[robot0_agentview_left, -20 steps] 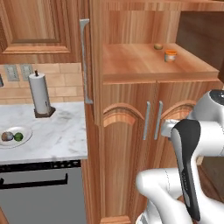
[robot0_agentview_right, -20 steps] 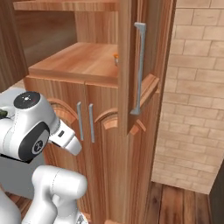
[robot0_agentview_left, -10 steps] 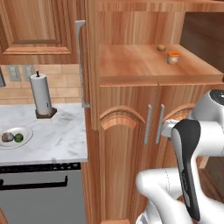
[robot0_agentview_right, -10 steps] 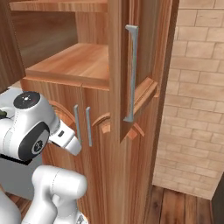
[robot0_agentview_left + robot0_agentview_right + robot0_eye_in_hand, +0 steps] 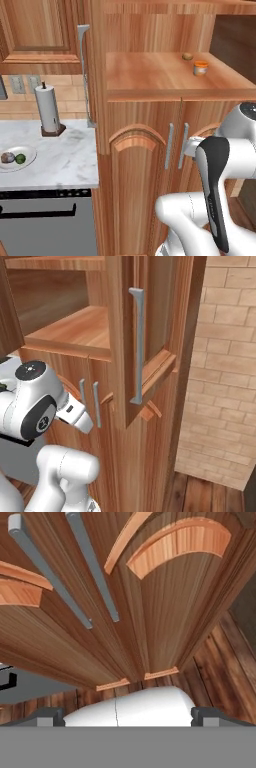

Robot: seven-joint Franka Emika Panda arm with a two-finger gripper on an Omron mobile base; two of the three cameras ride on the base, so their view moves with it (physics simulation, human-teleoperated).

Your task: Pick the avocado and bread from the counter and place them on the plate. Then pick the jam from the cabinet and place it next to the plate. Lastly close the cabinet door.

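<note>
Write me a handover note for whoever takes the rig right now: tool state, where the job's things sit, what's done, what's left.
Tool: open, holding nothing, facing the arched lower doors of the cabinet.
Avocado and bread: both on the plate, on the counter.
Jam: on the cabinet's open shelf, beside a small brown item.
Upper door: open.
Done: avocado and bread plated.
Left: take the jam, set it next to the plate, close the door.

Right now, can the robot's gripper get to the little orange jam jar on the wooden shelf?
Probably yes. The small orange jam jar sits in the open on the warm-brown wooden cabinet shelf, upper doors open. The gripper, open, points low at the arched lower doors, so the arm must lift first.
</note>
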